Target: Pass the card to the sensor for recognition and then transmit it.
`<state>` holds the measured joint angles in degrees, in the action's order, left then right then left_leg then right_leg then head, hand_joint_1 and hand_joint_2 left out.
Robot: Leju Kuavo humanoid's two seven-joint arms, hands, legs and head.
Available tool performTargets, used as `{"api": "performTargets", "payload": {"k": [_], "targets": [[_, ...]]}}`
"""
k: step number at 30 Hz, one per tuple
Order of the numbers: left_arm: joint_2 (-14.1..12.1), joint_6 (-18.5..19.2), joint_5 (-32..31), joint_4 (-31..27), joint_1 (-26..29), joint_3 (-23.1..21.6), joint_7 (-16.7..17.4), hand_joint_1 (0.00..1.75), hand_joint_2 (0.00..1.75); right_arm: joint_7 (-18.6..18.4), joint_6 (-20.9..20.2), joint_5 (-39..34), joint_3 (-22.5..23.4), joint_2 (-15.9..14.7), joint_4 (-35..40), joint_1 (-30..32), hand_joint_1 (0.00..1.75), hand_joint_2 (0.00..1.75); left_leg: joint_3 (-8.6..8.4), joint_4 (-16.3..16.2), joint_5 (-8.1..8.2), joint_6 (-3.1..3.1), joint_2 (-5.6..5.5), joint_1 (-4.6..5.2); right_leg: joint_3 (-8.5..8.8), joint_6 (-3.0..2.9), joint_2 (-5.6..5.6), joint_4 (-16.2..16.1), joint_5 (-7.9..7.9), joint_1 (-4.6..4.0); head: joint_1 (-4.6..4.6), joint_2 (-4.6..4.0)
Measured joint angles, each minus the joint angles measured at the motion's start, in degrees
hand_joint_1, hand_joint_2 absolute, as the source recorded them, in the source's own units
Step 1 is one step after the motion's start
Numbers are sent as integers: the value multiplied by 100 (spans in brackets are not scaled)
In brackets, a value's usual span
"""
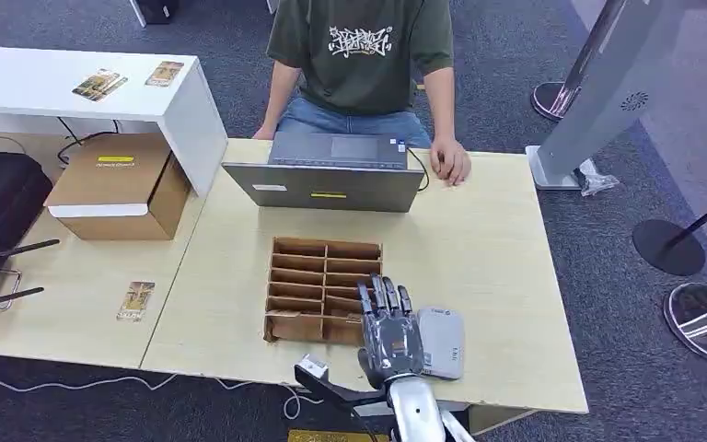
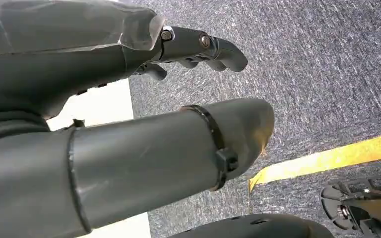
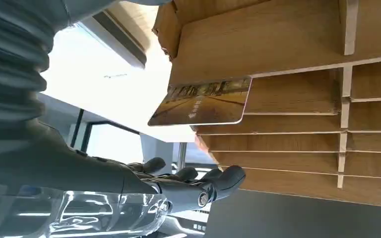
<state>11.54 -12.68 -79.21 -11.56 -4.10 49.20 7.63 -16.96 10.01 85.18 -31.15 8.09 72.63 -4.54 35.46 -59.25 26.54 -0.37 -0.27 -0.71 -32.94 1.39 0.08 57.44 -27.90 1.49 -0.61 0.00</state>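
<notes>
a: where is the card (image 3: 203,103) relative to the right hand (image 1: 389,333)?

b: in the right wrist view it stands in a slot of the wooden rack (image 1: 322,290), one end sticking out past the rack's edge. the fingers (image 3: 213,184) reach alongside the rack, apart from the card and not touching it. they look loosely extended and spread, with nothing held between them.

a: and from the head view?

b: the right hand hovers over the near right corner of the rack, fingers pointing toward the far side. the card itself is hidden under the hand there.

a: what sits beside the hand?

b: a flat grey sensor (image 1: 441,342) lies on the table (image 1: 488,249), just right of the hand and near the table's near edge.

a: what is in the rack?

b: it is split into two columns of narrow slots. the visible slots look empty, apart from the one holding the card.

a: and the left hand (image 2: 144,124)?

b: it hangs over grey carpet with a yellow stripe (image 2: 327,158). its fingers (image 2: 203,47) are a little curled and apart from the thumb, holding nothing.

a: anything else on the table?

b: a laptop (image 1: 331,170) at the far edge, with a person (image 1: 361,64) seated behind it, one hand on the table. a cardboard box (image 1: 121,187) stands to the far left, and a loose second card (image 1: 135,300) lies to the left of the rack.
</notes>
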Motion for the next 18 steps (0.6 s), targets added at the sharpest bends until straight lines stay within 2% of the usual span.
{"api": "performTargets", "payload": {"k": [14,15,16,18], "targets": [[0,0,-2,0,0,0,-20,0,0,-2,2,0,26,-11,0,42,2,175,0,0,0,0,0,0,0,0,0,0,0,0,0,0],[0,0,-2,0,0,0,-24,0,0,-2,2,0,24,-13,0,45,134,175,0,0,0,0,0,0,0,0,0,0,0,0,0,0],[-2,0,0,0,0,0,-24,0,0,-2,2,0,26,-13,0,48,152,175,0,0,0,0,0,0,0,0,0,0,0,0,0,0],[-2,0,0,0,0,0,-24,0,0,-2,2,2,26,-13,0,49,157,175,0,0,0,0,0,0,0,0,0,0,0,0,0,0]]}}
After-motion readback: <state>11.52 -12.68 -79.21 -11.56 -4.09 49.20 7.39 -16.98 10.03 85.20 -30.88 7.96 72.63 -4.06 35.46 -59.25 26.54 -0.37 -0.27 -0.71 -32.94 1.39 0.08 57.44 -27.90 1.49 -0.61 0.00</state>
